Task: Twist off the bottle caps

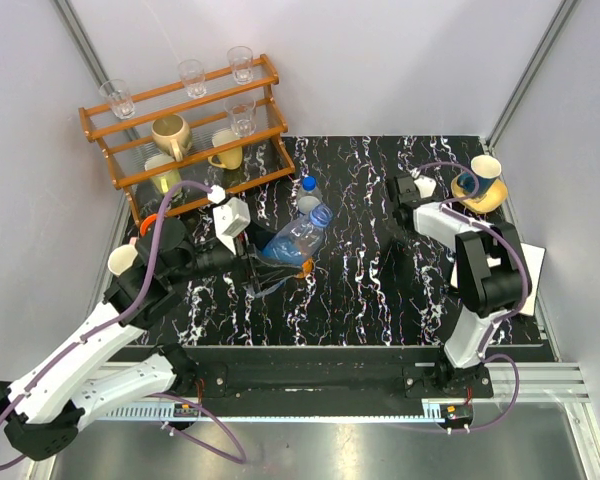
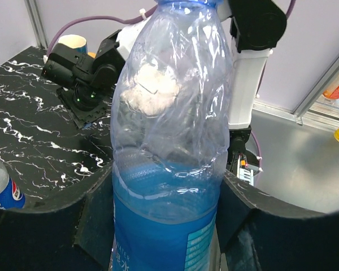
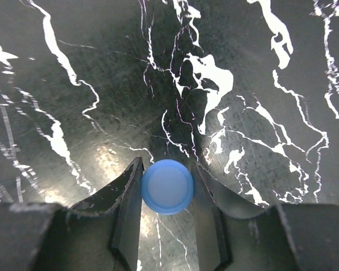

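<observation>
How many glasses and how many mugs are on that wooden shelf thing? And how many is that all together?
Glasses: 4
Mugs: 3
Total: 7

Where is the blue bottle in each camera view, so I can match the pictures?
Top view: the blue bottle lies tilted, middle-left on the table, at the left pincer.
Left wrist: the bottle fills the centre, between that pincer's fingers.
Right wrist: not in it; only a blue cap in the right pincer.
Shared landmark: the black, white-veined table.
</observation>
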Robot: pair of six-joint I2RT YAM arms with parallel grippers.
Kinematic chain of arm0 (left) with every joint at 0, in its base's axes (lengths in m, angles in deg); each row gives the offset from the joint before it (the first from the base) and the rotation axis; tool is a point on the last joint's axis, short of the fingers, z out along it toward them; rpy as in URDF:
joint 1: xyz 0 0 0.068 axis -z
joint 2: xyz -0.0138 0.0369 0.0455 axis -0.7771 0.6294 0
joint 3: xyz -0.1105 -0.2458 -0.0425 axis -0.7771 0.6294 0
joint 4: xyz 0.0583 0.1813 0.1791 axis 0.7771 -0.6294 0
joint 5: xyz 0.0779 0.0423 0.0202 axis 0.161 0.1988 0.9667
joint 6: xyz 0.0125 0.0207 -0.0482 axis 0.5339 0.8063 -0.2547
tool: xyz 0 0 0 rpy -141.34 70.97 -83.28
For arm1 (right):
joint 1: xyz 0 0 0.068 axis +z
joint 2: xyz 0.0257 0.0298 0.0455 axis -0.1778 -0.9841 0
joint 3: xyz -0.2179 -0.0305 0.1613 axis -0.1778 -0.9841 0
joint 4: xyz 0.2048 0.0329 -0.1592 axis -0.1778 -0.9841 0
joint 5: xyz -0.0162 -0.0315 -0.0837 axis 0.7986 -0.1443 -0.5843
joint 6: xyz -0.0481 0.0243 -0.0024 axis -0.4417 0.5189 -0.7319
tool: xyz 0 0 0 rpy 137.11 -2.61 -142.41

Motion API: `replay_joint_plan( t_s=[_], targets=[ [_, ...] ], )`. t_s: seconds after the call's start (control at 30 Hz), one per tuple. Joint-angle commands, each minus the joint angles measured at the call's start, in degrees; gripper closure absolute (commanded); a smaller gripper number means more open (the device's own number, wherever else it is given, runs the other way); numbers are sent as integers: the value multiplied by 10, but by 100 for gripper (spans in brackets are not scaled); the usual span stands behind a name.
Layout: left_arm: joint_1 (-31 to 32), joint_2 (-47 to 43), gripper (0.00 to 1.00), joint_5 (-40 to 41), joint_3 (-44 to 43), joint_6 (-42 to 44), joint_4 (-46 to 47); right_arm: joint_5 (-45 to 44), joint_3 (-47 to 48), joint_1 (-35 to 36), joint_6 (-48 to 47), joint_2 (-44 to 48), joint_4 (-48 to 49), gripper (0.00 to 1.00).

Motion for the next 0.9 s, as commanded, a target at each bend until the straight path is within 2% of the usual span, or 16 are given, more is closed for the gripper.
replay_joint_plan(
  t_s=[0.0,0.17,0.2,0.27,0.3,0.37,0.4,0.5,0.53,0.63,0.8,0.87],
  targets=[
    [3,-15,38,23,8,-2,22,-22,26,-3,8,-43,24,100],
    [3,-20,38,36,13,-4,22,-23,32,-3,5,-83,31,100],
    [3,-21,38,36,15,-5,22,-20,33,-4,5,-86,32,97],
    [3,-21,38,38,16,-4,22,-16,32,-3,4,-90,36,86],
    [4,-20,38,39,17,-4,21,-9,33,-3,2,-91,36,77],
    [4,-19,38,39,17,-4,21,-1,32,-3,2,-90,35,70],
    [3,-17,38,39,17,-4,20,6,30,-3,1,-87,35,60],
    [4,-19,38,44,18,-3,15,21,16,-3,1,-77,41,45],
    [4,-20,38,45,20,-3,15,22,8,-3,-1,-71,42,37],
    [4,-22,38,45,23,-2,14,25,-3,-4,-3,-64,45,28],
    [5,-20,38,45,25,-3,14,22,-12,-3,2,-48,46,22],
    [5,-20,38,46,26,-3,14,22,-7,-3,6,-15,44,19]
  ],
)
